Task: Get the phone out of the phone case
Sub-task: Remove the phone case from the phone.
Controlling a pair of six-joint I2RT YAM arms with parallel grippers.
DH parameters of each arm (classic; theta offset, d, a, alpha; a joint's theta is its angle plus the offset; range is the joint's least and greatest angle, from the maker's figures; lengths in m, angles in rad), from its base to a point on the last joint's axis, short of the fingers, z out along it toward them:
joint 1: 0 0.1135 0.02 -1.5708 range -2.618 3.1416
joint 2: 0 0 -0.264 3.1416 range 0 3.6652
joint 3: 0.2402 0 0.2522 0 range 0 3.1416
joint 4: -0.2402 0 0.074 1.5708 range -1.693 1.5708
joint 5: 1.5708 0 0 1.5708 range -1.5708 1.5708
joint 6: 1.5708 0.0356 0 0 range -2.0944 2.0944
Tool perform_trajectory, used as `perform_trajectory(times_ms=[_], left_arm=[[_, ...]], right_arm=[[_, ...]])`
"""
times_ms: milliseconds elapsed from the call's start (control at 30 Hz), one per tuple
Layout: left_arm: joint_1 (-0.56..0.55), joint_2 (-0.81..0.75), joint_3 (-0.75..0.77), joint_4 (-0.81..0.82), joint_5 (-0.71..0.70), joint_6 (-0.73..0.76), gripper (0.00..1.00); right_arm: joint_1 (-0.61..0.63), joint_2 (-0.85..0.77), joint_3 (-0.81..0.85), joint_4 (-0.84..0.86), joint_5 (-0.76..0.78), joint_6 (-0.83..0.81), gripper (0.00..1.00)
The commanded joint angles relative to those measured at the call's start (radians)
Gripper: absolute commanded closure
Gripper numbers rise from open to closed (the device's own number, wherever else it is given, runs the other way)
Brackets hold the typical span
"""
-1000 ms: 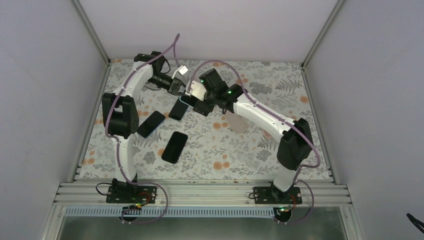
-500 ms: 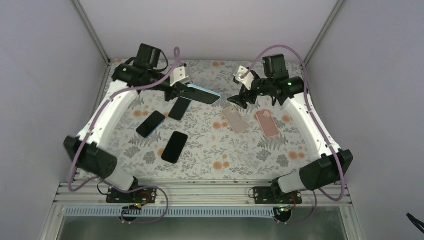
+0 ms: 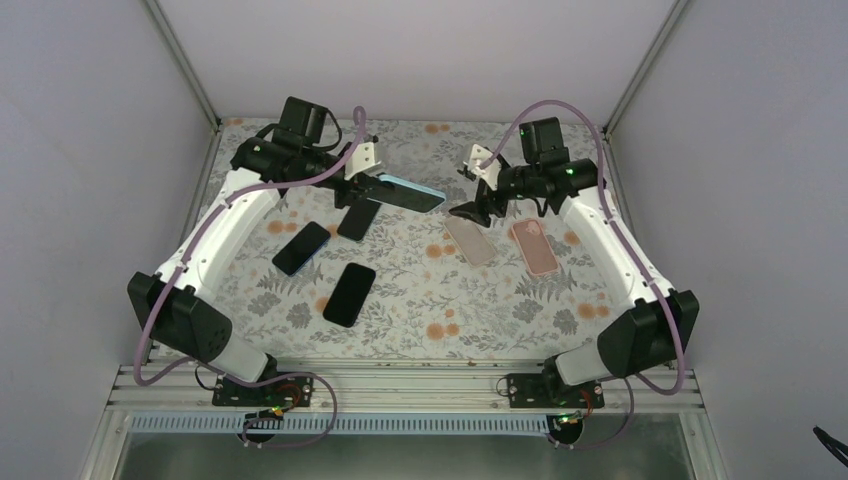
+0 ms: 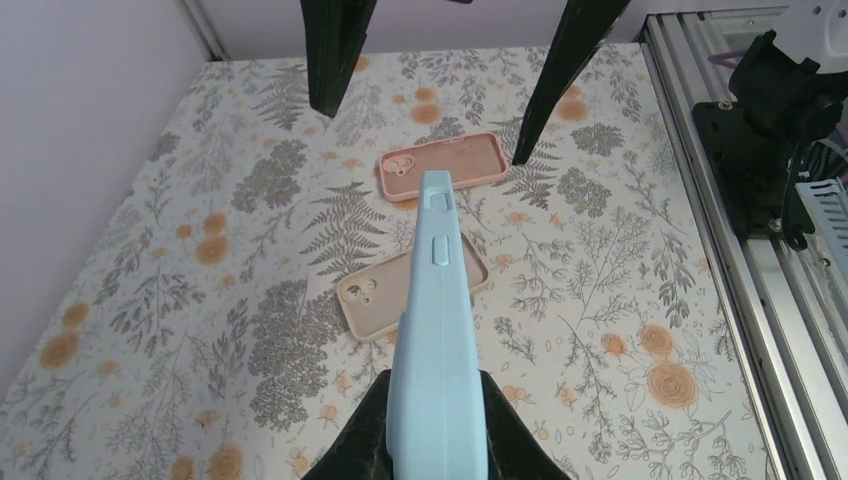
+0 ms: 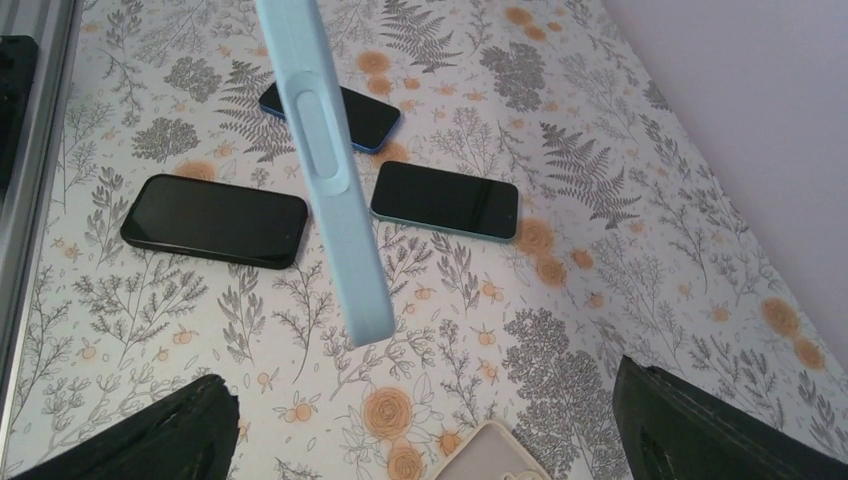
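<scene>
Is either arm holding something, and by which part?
The left gripper holds the blue case by one end, up in the air. The right gripper is open, holding nothing.

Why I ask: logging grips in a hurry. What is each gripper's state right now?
Left gripper: closed on the light blue phone case.
Right gripper: open, holding nothing.

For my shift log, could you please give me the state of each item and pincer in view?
Left pincer: shut on blue case.
Right pincer: open, empty.
Blue case: held above the table, phone apparently inside.
Beige case: empty, flat on table.
Pink case: empty, flat on table.
Three phones: lying flat, screens dark.
</scene>
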Motion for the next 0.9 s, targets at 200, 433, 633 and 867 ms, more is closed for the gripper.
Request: perform_trajectory(times_ms=[200, 433, 633, 867], left_arm=[[-0.011, -0.018, 0.035, 0.020, 0.077, 0.014, 0.98], [-0.014, -0.010, 0.040, -0.003, 0.082, 0.029, 0.98], [-0.017, -0.005, 0.058, -0.036, 0.095, 0.050, 0.98], [-0.028, 0.010, 0.089, -0.114, 0.100, 0.092, 0.98]], right_arm=[[-0.012, 0.054, 0.034, 0.137, -0.018, 0.070, 0.07], [-0.018, 0.077, 0.034, 0.220, 0.026, 0.099, 0.08], [-0.036, 0.115, 0.066, 0.217, 0.037, 0.081, 0.09], [-0.061, 0.167, 0.153, 0.143, 0.007, 0.031, 0.09]])
